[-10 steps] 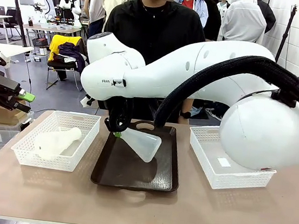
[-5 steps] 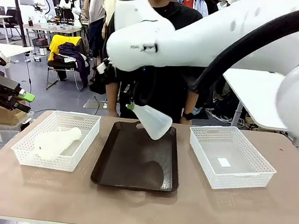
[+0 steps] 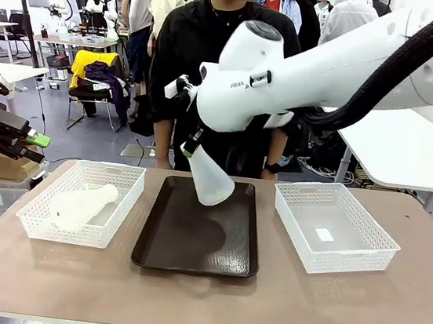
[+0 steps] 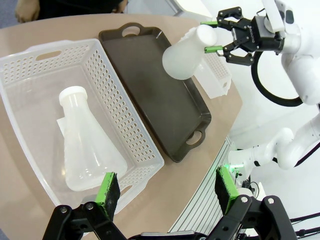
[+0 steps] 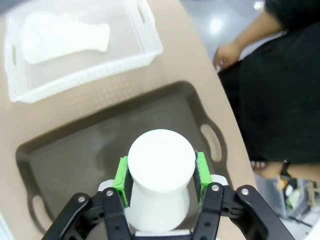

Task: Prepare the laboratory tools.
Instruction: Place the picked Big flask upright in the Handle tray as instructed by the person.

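1. While the right gripper (image 5: pixel 160 172) is clenched on the neck of one flask (image 5: pixel 161 157), its green pads press on opposite sides just under the rim. The body hangs tilted beyond the fingertips, base towards the dark tray (image 3: pixel 190 246), and appears lifted clear of it.
2. Judged by its translucent plastic wall, this flask is probably empty and light. It looks stiff enough at the neck to take a squeeze, but smooth, so it may swivel between the pads if swung quickly.
3. The neck looks like the sensible hold, being narrow, round and straight-sided. The cone below it widens and slopes, so pads would likely slide off there.
4. The left gripper (image 4: pixel 166 190) is released, jaws wide with nothing between them. The second flask (image 4: pixel 85 145) lies on its side in the white basket (image 4: pixel 30 50) just ahead of those fingertips, base nearest the claw and neck pointing away.
5. To take that neck, the claw would likely need to reach past the base and come down across it.
6. Being plastic, neither flask should shatter, and the wide flat base should stand steady once set upright.
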Robot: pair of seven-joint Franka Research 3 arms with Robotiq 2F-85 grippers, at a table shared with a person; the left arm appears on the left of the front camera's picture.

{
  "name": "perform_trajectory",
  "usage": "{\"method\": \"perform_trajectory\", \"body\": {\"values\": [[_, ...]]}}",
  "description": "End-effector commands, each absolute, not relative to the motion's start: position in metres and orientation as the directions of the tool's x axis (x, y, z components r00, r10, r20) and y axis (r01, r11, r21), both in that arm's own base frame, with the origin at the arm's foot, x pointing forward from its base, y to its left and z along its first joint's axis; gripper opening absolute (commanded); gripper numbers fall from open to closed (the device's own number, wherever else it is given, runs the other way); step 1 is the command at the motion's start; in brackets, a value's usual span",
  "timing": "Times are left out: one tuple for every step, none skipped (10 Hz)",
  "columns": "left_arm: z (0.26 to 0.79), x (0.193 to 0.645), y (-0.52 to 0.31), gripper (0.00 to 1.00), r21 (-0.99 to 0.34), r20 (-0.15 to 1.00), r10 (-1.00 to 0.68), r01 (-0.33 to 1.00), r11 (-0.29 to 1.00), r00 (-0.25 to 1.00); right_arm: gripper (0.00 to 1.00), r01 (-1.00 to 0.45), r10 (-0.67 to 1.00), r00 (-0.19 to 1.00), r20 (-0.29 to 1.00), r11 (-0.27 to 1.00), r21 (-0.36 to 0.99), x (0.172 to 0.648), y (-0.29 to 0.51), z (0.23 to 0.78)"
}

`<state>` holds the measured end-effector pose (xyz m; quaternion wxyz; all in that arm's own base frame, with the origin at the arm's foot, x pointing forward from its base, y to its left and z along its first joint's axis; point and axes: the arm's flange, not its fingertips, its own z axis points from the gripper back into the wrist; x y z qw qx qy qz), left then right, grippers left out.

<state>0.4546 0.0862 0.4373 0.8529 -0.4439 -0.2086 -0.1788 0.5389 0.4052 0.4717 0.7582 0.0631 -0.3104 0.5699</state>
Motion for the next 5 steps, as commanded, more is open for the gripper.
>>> {"method": "perform_trajectory", "body": {"values": [[0.439, 0.454, 0.087, 1.0, -0.68, 0.516, -0.123, 0.493, 0.542, 0.848, 0.0, -0.913, 0.759, 0.11, 0.642, 0.332, -0.236, 0.518, 0.367, 0.468], [0.439, 0.454, 0.087, 1.0, -0.68, 0.516, -0.123, 0.493, 0.542, 0.848, 0.0, -0.906, 0.723, 0.108, 0.683, 0.354, -0.231, 0.517, 0.359, 0.465], [0.439, 0.454, 0.087, 1.0, -0.68, 0.516, -0.123, 0.493, 0.542, 0.848, 0.0, -0.902, 0.683, 0.076, 0.726, 0.357, -0.241, 0.517, 0.354, 0.463], [0.439, 0.454, 0.087, 1.0, -0.68, 0.516, -0.123, 0.493, 0.542, 0.848, 0.0, -0.901, 0.655, 0.06, 0.754, 0.36, -0.241, 0.52, 0.351, 0.458], [0.439, 0.454, 0.087, 1.0, -0.68, 0.516, -0.123, 0.493, 0.542, 0.848, 0.0, -0.908, 0.613, 0.055, 0.788, 0.359, -0.216, 0.525, 0.348, 0.45]]}}
